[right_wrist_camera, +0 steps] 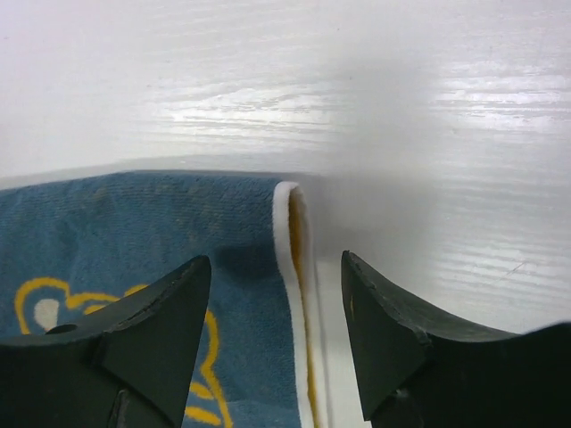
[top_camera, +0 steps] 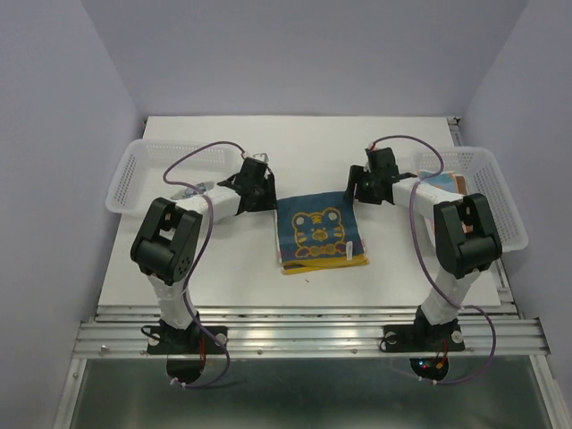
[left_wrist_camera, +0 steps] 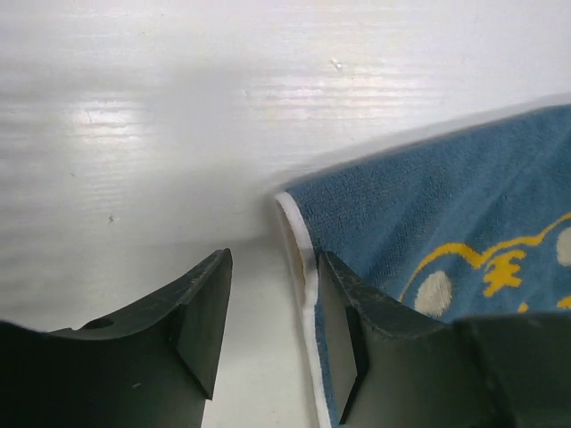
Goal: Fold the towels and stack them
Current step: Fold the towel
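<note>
A folded blue towel (top_camera: 320, 229) with a yellow animal print lies at the centre of the top view. It is a single towel folded over, whose yellow and orange edges show along the lower side. The towel rests on the white table (top_camera: 223, 268).

The left gripper (top_camera: 266, 198) is at the towel's upper left corner and the right gripper (top_camera: 356, 193) at its upper right corner.

In the left wrist view the towel's white-edged corner sits at lower middle, in the gap between the fingers. One finger is over the cloth, the other over bare table. The jaws are spread and pinch nothing.

In the right wrist view the folded edge, white with yellow inside, runs down between the fingers. These jaws are also spread and grip nothing.

The left basket (top_camera: 134, 174) sits at the table's left edge. The right basket (top_camera: 496, 197), at the right edge, holds more towels (top_camera: 450, 183).
</note>
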Robot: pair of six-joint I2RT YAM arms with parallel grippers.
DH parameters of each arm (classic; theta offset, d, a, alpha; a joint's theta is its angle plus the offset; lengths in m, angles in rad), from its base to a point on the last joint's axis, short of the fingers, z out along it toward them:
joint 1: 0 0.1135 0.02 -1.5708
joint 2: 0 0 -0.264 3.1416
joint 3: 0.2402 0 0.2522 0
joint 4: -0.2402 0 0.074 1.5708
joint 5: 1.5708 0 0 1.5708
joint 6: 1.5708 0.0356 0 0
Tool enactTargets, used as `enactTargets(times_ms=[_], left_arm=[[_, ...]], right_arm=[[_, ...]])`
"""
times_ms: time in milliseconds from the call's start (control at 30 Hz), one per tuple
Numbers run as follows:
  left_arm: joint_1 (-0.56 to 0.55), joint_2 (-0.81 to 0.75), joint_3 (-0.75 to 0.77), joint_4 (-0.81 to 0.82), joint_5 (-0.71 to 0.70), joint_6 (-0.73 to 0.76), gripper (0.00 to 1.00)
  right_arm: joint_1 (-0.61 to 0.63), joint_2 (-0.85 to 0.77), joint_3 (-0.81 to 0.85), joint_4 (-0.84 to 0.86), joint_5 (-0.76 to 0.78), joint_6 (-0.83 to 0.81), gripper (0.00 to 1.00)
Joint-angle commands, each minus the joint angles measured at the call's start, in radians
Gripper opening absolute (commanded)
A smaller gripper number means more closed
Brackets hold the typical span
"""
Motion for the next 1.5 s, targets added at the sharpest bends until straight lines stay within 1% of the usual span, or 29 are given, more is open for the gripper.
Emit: enactTargets(times_ms=[0,133,167,200,233,267,300,333,367,433,467,500,533,567,633,667,700,833,900,1033,1200,1300,1467], left_arm=[[0.014,0.045,0.076,-0.002,0.045,0.031,0.54],[0.034,0.092,0.120,-0.008,0.036,0.027,0.54],[0.039,0.107,0.126,-0.009,0.037,0.028,0.54],[0.042,0.113,0.131,-0.011,0.040,0.030,0.54],[0.044,0.121,0.136,-0.011,0.040,0.033,0.51],[0.047,0.133,0.146,-0.011,0.043,0.037,0.50],[0.047,0.141,0.149,-0.012,0.046,0.039,0.45],[0.047,0.147,0.158,-0.012,0.049,0.042,0.45],[0.047,0.161,0.163,-0.012,0.054,0.048,0.43],[0.047,0.171,0.171,-0.011,0.078,0.054,0.34],[0.047,0.174,0.172,-0.005,0.089,0.057,0.26],[0.045,0.176,0.171,-0.002,0.100,0.059,0.21],[0.047,0.175,0.168,0.002,0.118,0.060,0.09],[0.047,0.170,0.160,0.009,0.128,0.060,0.01],[0.047,0.161,0.149,0.018,0.147,0.062,0.00],[0.047,0.142,0.130,0.026,0.152,0.060,0.00],[0.047,0.129,0.122,0.049,0.148,0.056,0.00],[0.047,0.050,0.087,0.089,0.151,0.034,0.00],[0.047,-0.014,0.070,0.115,0.154,0.028,0.00],[0.047,-0.134,0.008,0.172,0.184,0.008,0.00],[0.047,-0.295,-0.105,0.238,0.200,-0.001,0.00],[0.047,-0.338,-0.157,0.265,0.213,-0.002,0.00],[0.047,-0.347,-0.190,0.272,0.246,-0.019,0.00]], right_arm=[[-0.029,0.042,0.076,0.052,-0.065,-0.039,0.65],[-0.058,0.105,0.122,0.066,-0.125,-0.033,0.61],[-0.061,0.117,0.131,0.064,-0.128,-0.033,0.56],[-0.065,0.137,0.145,0.064,-0.131,-0.034,0.54],[-0.067,0.149,0.153,0.066,-0.133,-0.034,0.52],[-0.068,0.157,0.159,0.064,-0.139,-0.034,0.46],[-0.072,0.175,0.165,0.067,-0.153,-0.034,0.44],[-0.072,0.183,0.168,0.075,-0.157,-0.034,0.43],[-0.072,0.188,0.170,0.078,-0.168,-0.034,0.39],[-0.072,0.202,0.179,0.077,-0.180,-0.036,0.36],[-0.072,0.208,0.183,0.078,-0.188,-0.039,0.33],[-0.072,0.208,0.183,0.080,-0.199,-0.039,0.30],[-0.072,0.202,0.180,0.081,-0.222,-0.042,0.27],[-0.072,0.199,0.177,0.081,-0.231,-0.044,0.22],[-0.072,0.186,0.168,0.084,-0.254,-0.044,0.18],[-0.072,0.171,0.154,0.095,-0.262,-0.047,0.06],[-0.072,0.163,0.150,0.098,-0.269,-0.047,0.01],[-0.072,0.101,0.122,0.130,-0.271,-0.048,0.01],[-0.072,0.050,0.110,0.133,-0.265,-0.050,0.01],[-0.072,-0.065,0.055,0.144,-0.256,-0.045,0.01],[-0.072,-0.197,-0.025,0.158,-0.240,-0.048,0.01],[-0.072,-0.238,-0.056,0.150,-0.242,-0.053,0.01],[-0.072,-0.269,-0.082,0.155,-0.237,-0.040,0.01]])
